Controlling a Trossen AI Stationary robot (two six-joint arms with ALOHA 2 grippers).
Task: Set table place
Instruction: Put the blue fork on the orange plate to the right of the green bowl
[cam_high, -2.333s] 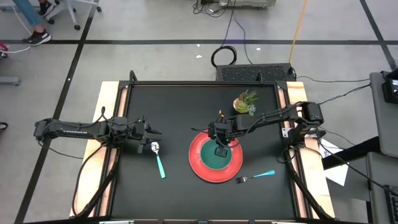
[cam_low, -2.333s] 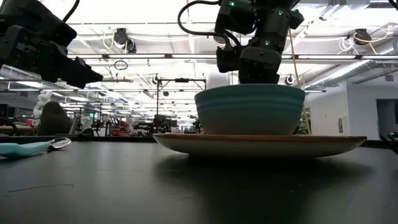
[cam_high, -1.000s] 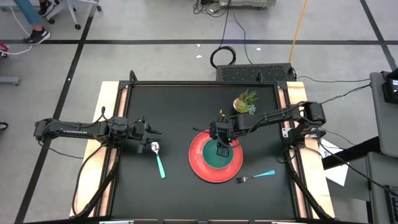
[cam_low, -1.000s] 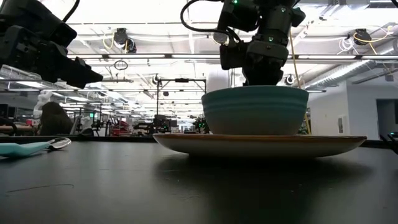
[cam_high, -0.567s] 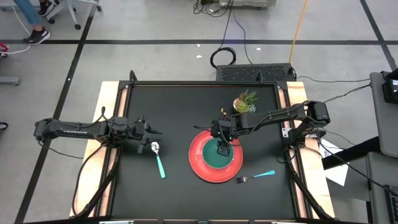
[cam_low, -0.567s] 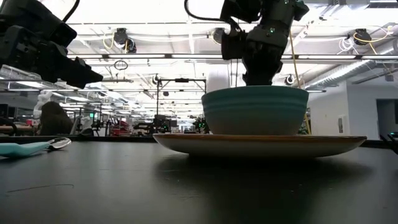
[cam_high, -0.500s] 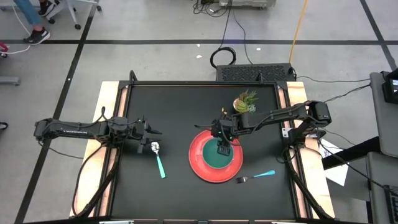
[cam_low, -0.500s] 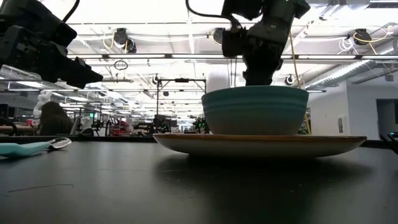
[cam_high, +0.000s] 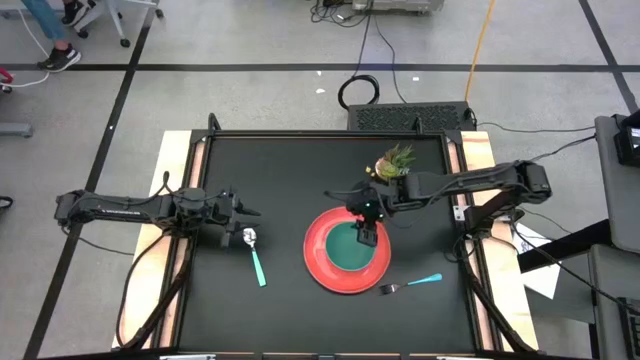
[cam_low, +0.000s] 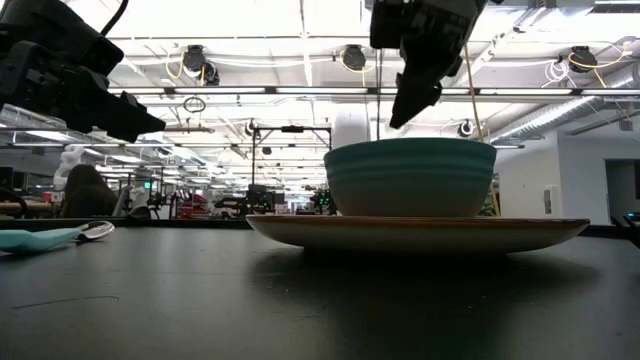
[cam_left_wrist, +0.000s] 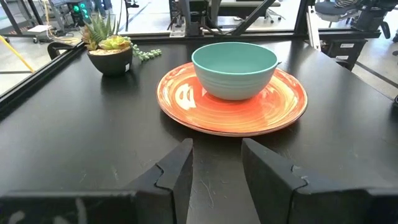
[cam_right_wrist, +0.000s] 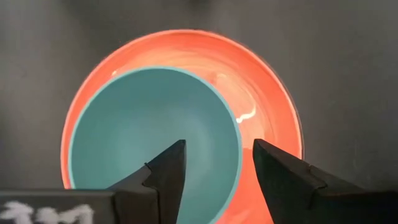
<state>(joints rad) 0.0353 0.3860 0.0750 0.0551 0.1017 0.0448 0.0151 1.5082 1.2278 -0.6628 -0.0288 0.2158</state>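
Observation:
A teal bowl (cam_high: 348, 248) stands on its base in the middle of a round red plate (cam_high: 318, 262), which lies flat on the black table. My right gripper (cam_high: 366, 236) hangs above the bowl's far right rim, open, pointing steeply down, with nothing between its fingers (cam_right_wrist: 166, 163); the low view shows its tips (cam_low: 405, 112) clear of the bowl (cam_low: 410, 178). A teal-handled spoon (cam_high: 256, 260) lies left of the plate and a teal-handled fork (cam_high: 412, 283) at its near right. My left gripper (cam_high: 243, 211) waits open and level at the table's left, just beyond the spoon.
A small potted green plant (cam_high: 394, 164) stands at the far right, close behind my right arm. Light wooden strips (cam_high: 176, 190) run along the table's left and right sides. Bare black tabletop lies near and far of the plate.
My right gripper has risen out of the bowl to well above its rim and has drawn back a little toward the table's right edge. The bowl has stayed on the plate.

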